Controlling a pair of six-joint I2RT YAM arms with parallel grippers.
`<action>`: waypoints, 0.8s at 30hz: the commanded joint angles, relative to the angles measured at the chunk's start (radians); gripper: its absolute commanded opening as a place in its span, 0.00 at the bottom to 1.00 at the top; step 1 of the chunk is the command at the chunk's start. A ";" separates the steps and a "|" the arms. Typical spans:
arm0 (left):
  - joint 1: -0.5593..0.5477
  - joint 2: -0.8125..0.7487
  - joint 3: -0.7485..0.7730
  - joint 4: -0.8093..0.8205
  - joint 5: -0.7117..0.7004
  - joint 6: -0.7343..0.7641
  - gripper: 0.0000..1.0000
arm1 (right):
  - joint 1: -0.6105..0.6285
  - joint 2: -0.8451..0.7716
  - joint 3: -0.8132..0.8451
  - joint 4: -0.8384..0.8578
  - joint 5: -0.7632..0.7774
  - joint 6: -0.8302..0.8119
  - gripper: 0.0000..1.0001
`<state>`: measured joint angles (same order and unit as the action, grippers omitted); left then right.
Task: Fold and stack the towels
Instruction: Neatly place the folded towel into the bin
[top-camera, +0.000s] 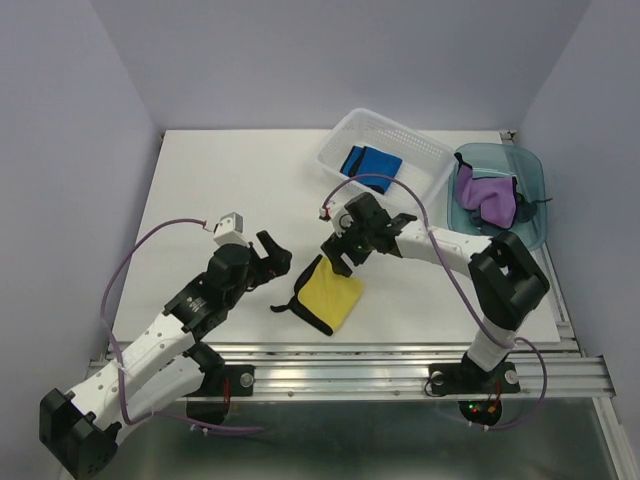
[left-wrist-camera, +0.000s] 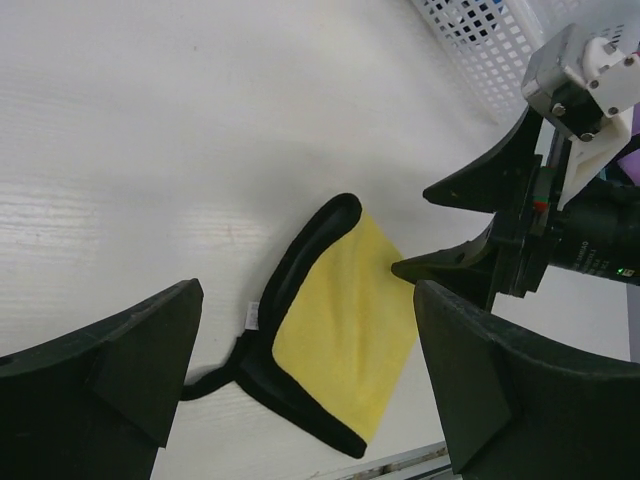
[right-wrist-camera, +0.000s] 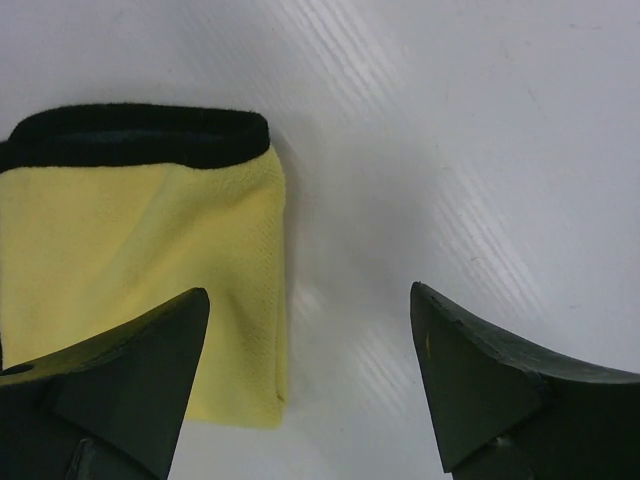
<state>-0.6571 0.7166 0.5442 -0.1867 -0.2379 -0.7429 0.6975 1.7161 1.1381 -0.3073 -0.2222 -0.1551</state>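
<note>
Yellow towel (top-camera: 333, 298) lies folded on the counter (top-camera: 220, 190) at near centre, black-edged, w/ a loose black tab trailing left. Left gripper (top-camera: 278, 252) is spread wide and empty, just left of it. Right gripper (top-camera: 338, 262) is also wide and empty, over the towel's far corner. Blue towel (top-camera: 370, 162) sits in the white basket (top-camera: 385, 122), purple towel (top-camera: 485, 195) in the teal bin (top-camera: 535, 165), both far right. Fold looks done, so prob. next is the move to the stack: pinch both layers at the folded edge, lift low so it doesn't fall open, set it down square.
</note>
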 joint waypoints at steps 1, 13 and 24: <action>0.001 0.000 -0.024 0.012 -0.020 -0.016 0.99 | 0.008 0.055 0.048 -0.021 -0.069 -0.052 0.85; 0.001 0.007 -0.043 0.020 -0.023 -0.018 0.99 | 0.046 0.197 0.055 -0.027 0.021 0.011 0.80; 0.001 0.003 -0.044 0.018 -0.015 -0.012 0.99 | 0.125 0.139 -0.035 -0.007 0.095 0.068 0.77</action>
<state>-0.6571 0.7284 0.5159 -0.1917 -0.2386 -0.7601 0.8085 1.8538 1.1465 -0.2680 -0.1581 -0.1272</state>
